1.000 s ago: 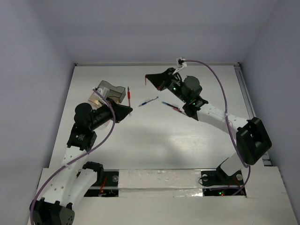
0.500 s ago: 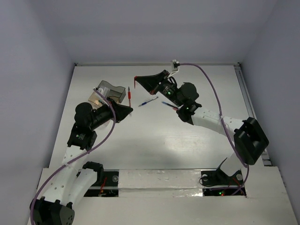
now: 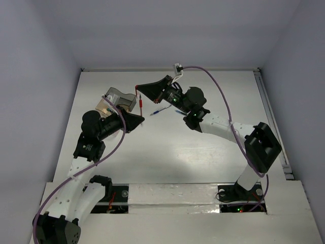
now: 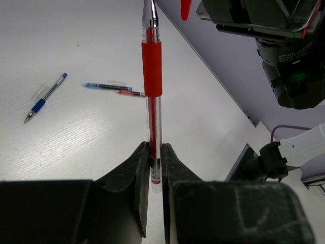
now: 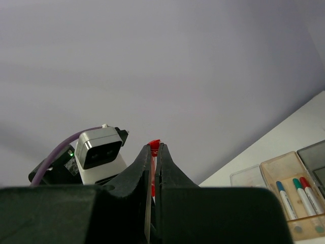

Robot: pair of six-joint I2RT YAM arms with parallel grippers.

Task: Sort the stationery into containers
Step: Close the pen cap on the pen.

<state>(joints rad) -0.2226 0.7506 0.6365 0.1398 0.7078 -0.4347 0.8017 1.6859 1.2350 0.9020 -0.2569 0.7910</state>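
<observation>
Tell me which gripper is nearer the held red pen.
Left. The left gripper is shut on the red pen at its lower end, holding it with its tip toward the back. The right gripper, pinching a small red piece, hovers by the pen's tip, not touching it.

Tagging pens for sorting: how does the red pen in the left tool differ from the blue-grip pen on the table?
The red pen has a red grip; the blue-grip pen has a blue one. The red pen is clamped in the left tool, held off the table; the blue-grip pen lies loose on it. Both are slim and uncapped.
</observation>
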